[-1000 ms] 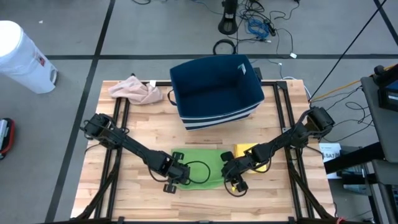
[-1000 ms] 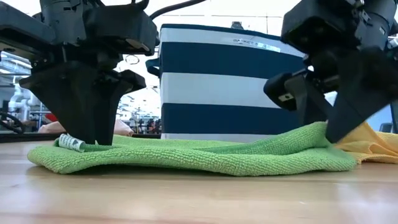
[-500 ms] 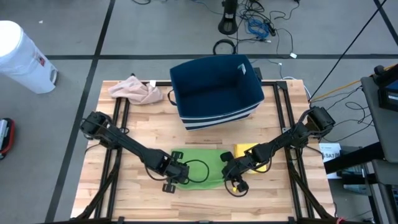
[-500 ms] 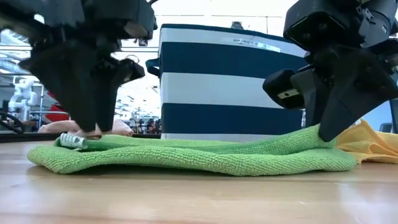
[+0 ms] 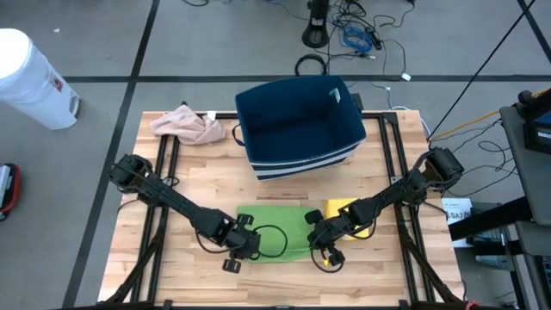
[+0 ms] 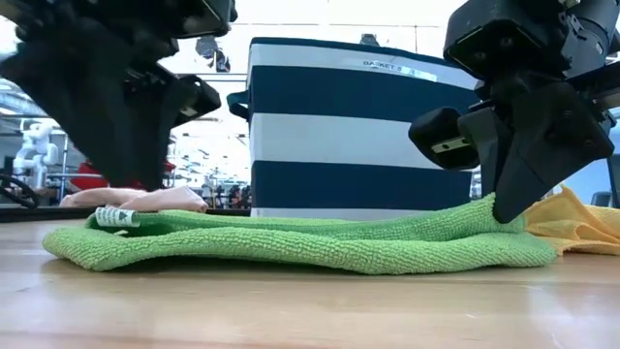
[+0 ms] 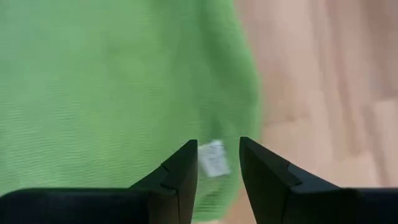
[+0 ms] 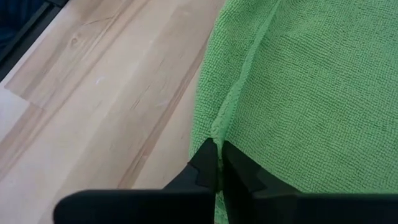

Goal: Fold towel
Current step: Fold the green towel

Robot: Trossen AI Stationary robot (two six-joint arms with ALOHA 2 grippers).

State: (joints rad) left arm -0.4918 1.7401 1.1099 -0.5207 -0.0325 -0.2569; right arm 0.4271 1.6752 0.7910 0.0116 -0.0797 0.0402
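Note:
A green towel (image 5: 274,231) lies on the wooden table near its front edge; in the low view it shows as layers (image 6: 310,242), with a white tag (image 6: 114,217) at its left end. My left gripper (image 6: 131,179) hangs open just above that left end, and the tag (image 7: 214,158) shows between its fingers without touching them. My right gripper (image 5: 325,250) is shut on the towel's right edge. My right gripper pinches the hemmed right edge of the towel (image 8: 225,118) between its two fingers, slanting down from the table's right side. One layer or several, I cannot tell. The towel lies slack on the table, humped up a little at the fingers (image 6: 509,199).
A yellow cloth (image 5: 343,209) lies right of the towel, partly under my right arm. A navy and white striped bin (image 5: 297,125) stands behind the towel at the table's far middle. A pink cloth (image 5: 188,125) lies at the far left.
My right gripper has shut on the towel's right edge, staying in place. My left gripper has risen off the towel's left end, its fingers still apart, and the tag end stays flat on the table.

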